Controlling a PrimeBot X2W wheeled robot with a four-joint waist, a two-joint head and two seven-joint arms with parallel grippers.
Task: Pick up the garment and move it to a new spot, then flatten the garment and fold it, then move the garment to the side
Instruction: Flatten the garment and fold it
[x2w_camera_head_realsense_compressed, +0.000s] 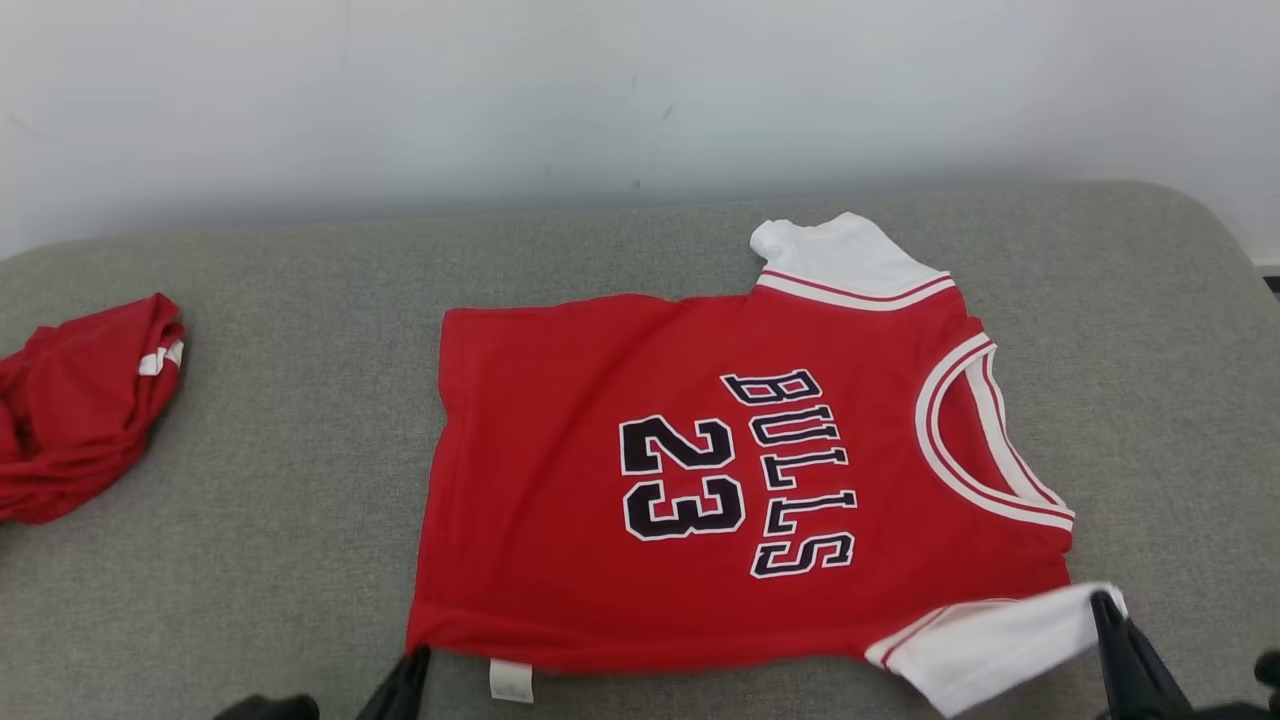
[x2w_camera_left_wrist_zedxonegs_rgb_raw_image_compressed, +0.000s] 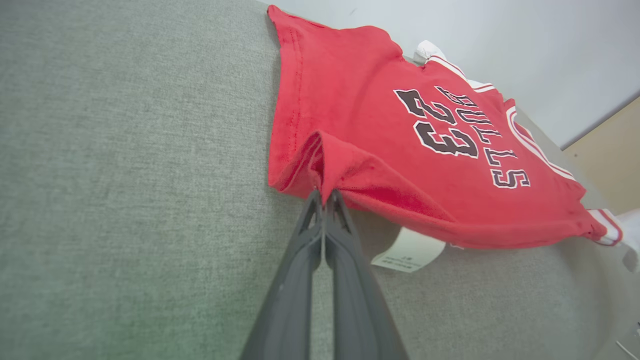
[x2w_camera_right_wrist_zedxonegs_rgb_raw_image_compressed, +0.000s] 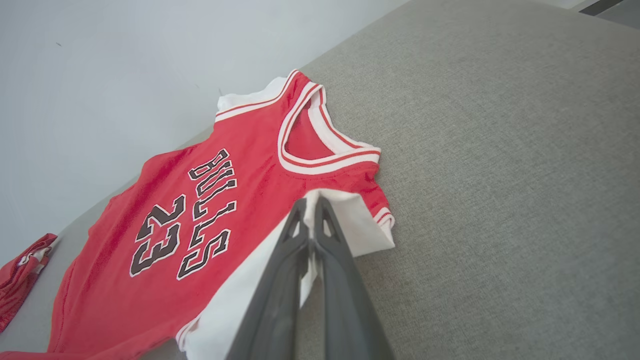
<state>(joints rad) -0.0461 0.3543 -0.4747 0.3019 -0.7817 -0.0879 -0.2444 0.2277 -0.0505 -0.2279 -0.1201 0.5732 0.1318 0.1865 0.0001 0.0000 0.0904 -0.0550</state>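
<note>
Fingers of the left gripper are pressed together on a pinch of red cloth at the near hem corner of the garment, which rises in a small peak just past their tips. The right gripper is likewise clamped, its tips closed on the white sleeve nearest to it. Between the two grips the garment, a red jersey printed with BULLS 23, lies spread face up, stretching away from both sets of tips towards the wall, with its collar on the right gripper's side and its hem on the left's. A care label pokes out from under the near edge, just to the right of the left fingertips. The cloth looks light, thin and limp; it will likely sag and crease wherever it is unsupported, so holding two well-apart points along one edge, as now, seems the sound way to keep it taut for a fold. Under it lies a grey, cloth-covered table top, and well beyond the left gripper's outer side sits a crumpled red cloth.
</note>
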